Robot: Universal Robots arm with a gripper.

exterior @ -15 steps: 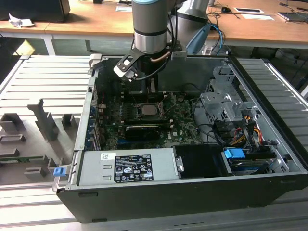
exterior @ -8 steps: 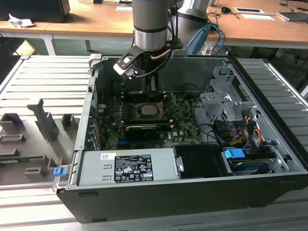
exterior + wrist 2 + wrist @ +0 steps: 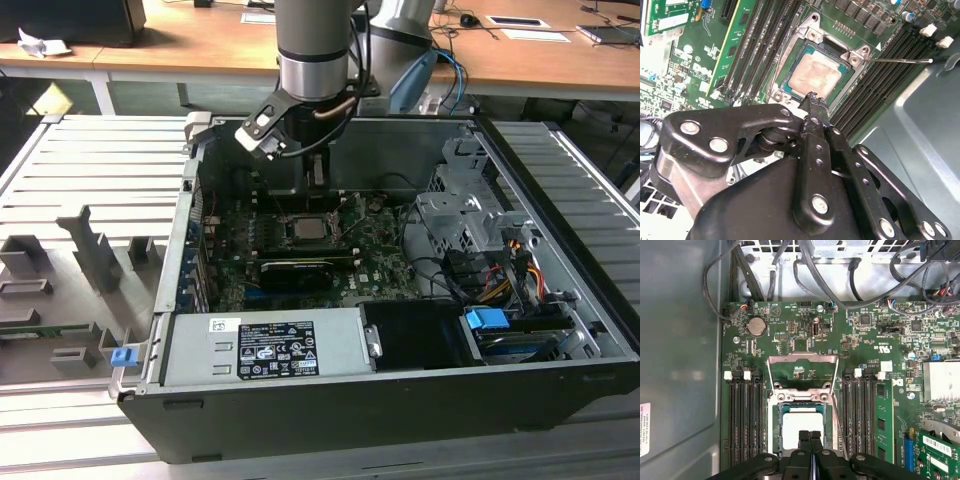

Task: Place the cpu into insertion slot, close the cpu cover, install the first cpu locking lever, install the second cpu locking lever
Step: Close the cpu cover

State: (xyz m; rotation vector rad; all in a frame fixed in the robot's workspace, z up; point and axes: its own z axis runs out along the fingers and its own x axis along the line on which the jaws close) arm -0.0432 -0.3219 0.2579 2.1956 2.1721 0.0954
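Computer case [image 3: 400,415] on slatted table [image 3: 90,170], wooden desks [image 3: 200,45] behind — gripper [image 3: 810,436] pinched together, empty, over cpu [image 3: 800,420] in insertion slot [image 3: 776,415], chip's near edge hidden, cpu cover [image 3: 790,360] open.

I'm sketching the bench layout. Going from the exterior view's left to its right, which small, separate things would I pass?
blue clip → cpu → blue connector
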